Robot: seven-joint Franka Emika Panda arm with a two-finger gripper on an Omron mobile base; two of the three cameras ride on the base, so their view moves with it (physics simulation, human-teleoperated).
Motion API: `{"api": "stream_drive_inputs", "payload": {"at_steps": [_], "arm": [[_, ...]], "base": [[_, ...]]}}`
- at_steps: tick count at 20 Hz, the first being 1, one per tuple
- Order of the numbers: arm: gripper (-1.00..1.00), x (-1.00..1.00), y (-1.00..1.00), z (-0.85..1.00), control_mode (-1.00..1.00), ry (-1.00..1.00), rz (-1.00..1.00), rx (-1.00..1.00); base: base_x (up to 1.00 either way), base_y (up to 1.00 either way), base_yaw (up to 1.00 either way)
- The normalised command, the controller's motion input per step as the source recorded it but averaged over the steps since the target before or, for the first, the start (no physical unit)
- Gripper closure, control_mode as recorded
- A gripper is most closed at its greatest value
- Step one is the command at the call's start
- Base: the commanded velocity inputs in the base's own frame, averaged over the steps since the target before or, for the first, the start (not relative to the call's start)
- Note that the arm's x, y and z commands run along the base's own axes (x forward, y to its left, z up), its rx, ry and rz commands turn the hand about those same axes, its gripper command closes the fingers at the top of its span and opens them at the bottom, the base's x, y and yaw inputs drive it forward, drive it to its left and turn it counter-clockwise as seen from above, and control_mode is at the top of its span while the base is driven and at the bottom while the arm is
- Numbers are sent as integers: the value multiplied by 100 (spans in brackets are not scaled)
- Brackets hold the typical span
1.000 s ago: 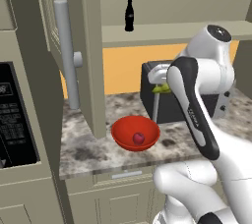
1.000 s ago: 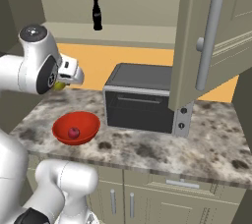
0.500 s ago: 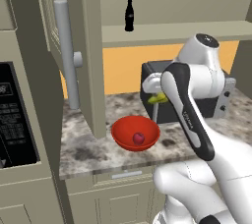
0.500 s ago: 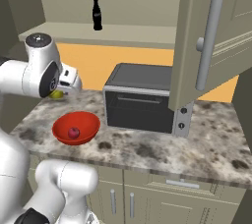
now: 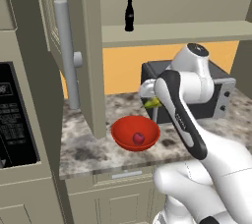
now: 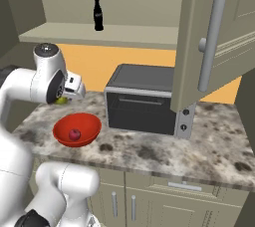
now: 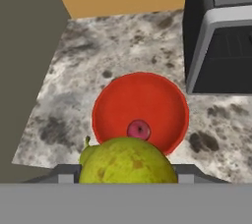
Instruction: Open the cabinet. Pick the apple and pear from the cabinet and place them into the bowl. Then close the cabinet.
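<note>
Change: the gripper [image 5: 151,101] with the pear [image 7: 127,161] has come lower and nearer the bowl [image 5: 118,132] than a second ago; the elbow is also lower.
Gripper: jaws part-way apart, closed on the pear, which sits between the fingers at the near edge of the hand view.
Pear: yellow-green, held above the counter [image 6: 219,156], just off the bowl's rim; also seen at [image 6: 62,100].
Apple [image 7: 139,129]: dark red, lying inside the bowl near its centre.
Bowl: red, upright on the counter, left of the toaster oven [image 6: 144,99].
Cabinet [image 6: 209,37]: both doors swung open; bar handles at [image 5: 67,53] and [image 6: 211,42].
Shelf item: dark cola bottle [image 5: 129,15] upright on the open shelf.
Obstruction: the left door's edge hangs near the bowl; the oven stands close beside it.
</note>
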Motion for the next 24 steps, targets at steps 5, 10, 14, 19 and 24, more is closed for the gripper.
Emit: {"api": "stream_drive_inputs", "payload": {"at_steps": [5,10,14,19,24], "arm": [[100,24,4,-30,-100,1,0,0],[100,23,1,-31,-100,2,0,0],[100,20,4,-34,-100,2,0,0],[100,14,10,-37,-100,3,0,0],[100,16,8,-34,-100,3,0,0]], "base": [[0,0,0],[0,0,0],[0,0,0],[0,0,0],[0,0,0]]}}
